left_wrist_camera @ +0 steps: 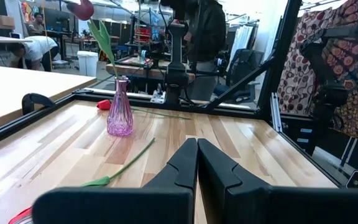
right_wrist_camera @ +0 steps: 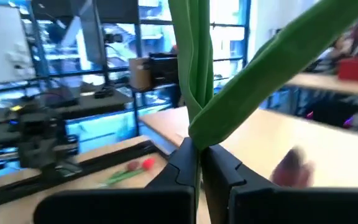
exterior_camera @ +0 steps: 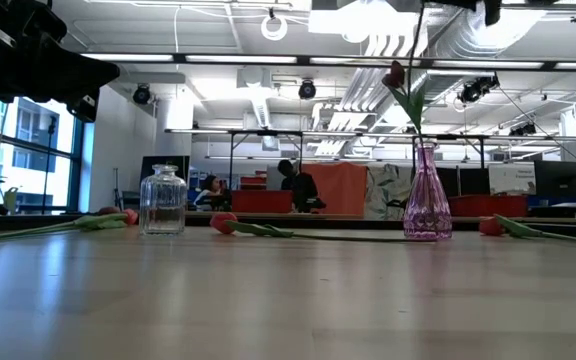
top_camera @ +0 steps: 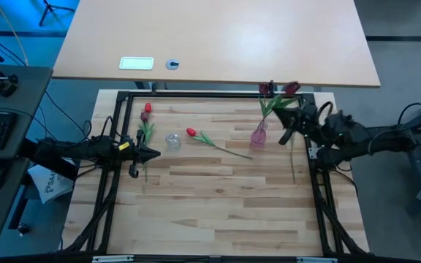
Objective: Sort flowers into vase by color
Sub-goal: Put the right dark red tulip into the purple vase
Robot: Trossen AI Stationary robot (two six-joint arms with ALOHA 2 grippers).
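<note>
My right gripper (top_camera: 286, 134) is shut on a maroon tulip (top_camera: 291, 88), just right of the pink vase (top_camera: 259, 135). The vase stands upright and holds another maroon tulip (top_camera: 266, 89) by its stem. My left gripper (top_camera: 152, 153) is shut and empty at the table's left side, near a red tulip (top_camera: 147, 108) and a darker one (top_camera: 144, 117) lying there. Another red tulip (top_camera: 191, 132) lies between the clear glass jar (top_camera: 172, 141) and the vase. A red tulip (left_wrist_camera: 104, 104) lies beyond the vase under my right arm. My right gripper pinches the maroon tulip between its two fingers on the green stem where the leaves branch off (right_wrist_camera: 197, 142). The fingers come in from the table's right. The tulip is lifted clear of the table, and its leaves (right_wrist_camera: 191, 56) rise past the fingertips.
A black frame (top_camera: 196, 95) borders the wooden work surface. A larger pale table (top_camera: 218, 36) lies beyond the far edge. The near half of the wooden surface (top_camera: 218, 204) is bare. People and desks show in the room behind.
</note>
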